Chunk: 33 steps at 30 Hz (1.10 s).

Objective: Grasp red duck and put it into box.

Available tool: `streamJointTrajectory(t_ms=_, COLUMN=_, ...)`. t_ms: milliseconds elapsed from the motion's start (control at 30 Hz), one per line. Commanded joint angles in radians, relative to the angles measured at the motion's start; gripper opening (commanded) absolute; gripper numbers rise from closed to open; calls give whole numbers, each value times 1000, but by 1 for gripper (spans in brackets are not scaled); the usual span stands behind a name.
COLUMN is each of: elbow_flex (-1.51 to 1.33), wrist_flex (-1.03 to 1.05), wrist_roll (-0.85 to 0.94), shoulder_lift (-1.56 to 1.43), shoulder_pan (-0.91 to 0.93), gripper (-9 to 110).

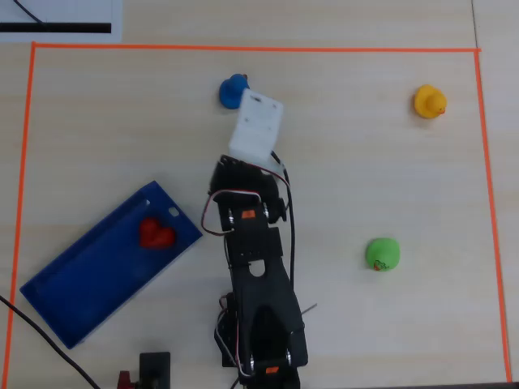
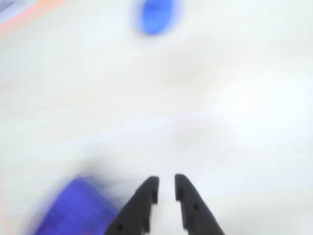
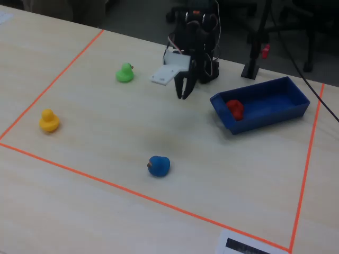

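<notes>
**Duck in the box, arm clear: finishing cleanly**

Overhead view: the red duck (image 1: 155,233) lies inside the box (image 1: 73,304), toward the box's upper-right end, close to the wall with the small white mark. The arm (image 1: 258,267) stands to the right of the box, its white wrist block partly covering the blue duck (image 1: 232,90). The yellow duck (image 1: 429,101) and green duck (image 1: 382,254) sit well apart from everything else. The fingertips are hidden under the arm here.

Wrist view: the picture is blurred, but the gripper (image 2: 166,188) shows two dark fingers with a narrow gap between them and nothing held. A corner of the box (image 2: 73,208) is at lower left, the blue duck (image 2: 155,15) far ahead.

Fixed view: the gripper (image 3: 185,90) hangs above bare table, just left of the box (image 3: 275,108), empty and nearly closed. The red duck (image 3: 235,109) rests near the box's left end.

Judgement: the placing looks done, so what remains is a tidy retreat. Doing it well means lifting away from the box wall rather than sweeping sideways, and keeping clear of the blue duck (image 3: 159,165).
</notes>
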<state>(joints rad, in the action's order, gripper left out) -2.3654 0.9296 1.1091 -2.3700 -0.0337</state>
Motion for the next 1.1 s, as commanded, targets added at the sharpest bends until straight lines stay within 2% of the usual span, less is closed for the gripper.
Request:
streamJointTrajectory(t_ms=0, elbow_flex=-318, wrist_flex=-127, wrist_roll=106, shoulder_lift=-267, shoulder_pan=64, gripper=0)
streamJointTrajectory(t_ms=100, elbow_flex=-528, wrist_flex=-132, wrist_roll=149, shoulder_lift=-472, shoulder_pan=98, gripper=0)
streamJointTrajectory(t_ms=267, elbow_flex=-723, wrist_flex=-28, wrist_roll=184, shoulder_lift=-738, shoulder_pan=133, gripper=0)
streamJointTrajectory(t_ms=533, elbow_flex=-744, wrist_flex=327, wrist_roll=206, shoulder_lift=-940, shoulder_pan=160, gripper=0)
streamJointTrajectory(t_ms=600, elbow_flex=-744, wrist_flex=380, wrist_roll=195, shoulder_lift=-940, shoulder_pan=176, gripper=0)
streamJointTrajectory(t_ms=1067, elbow_flex=-746, wrist_flex=380, wrist_roll=189, shoulder_lift=-940, shoulder_pan=193, gripper=0)
